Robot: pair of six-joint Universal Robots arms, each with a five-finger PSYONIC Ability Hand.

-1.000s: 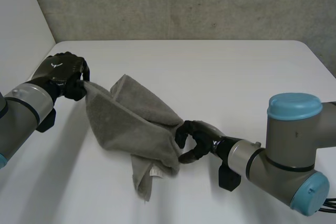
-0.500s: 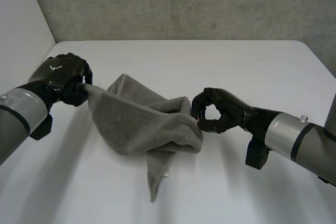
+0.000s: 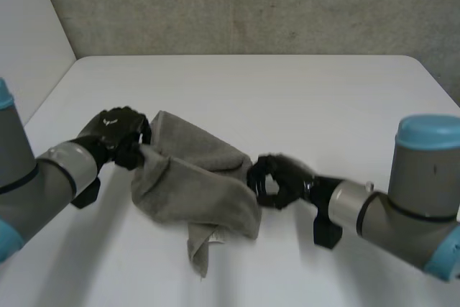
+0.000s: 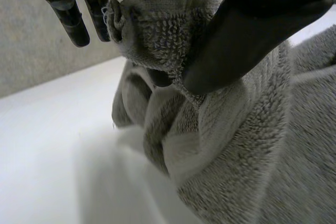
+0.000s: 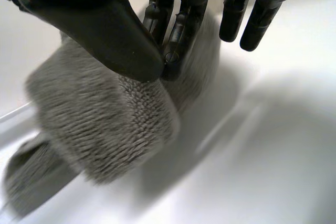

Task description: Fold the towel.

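The towel sags bunched onto the desk between the left hand and right hand, whose fingers and thumbs each pinch only a scant edge, so spreading it taut could slip either grip.

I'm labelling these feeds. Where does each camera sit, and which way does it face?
Head view: behind and between the arms, looking down at the table; both arms show, left hand and right hand pinching the towel.
Left wrist view: on the left wrist, looking along the palm; the left hand pinches the towel.
Right wrist view: on the right wrist, likewise; the right hand pinches the towel.
Shared: all show towel and table.
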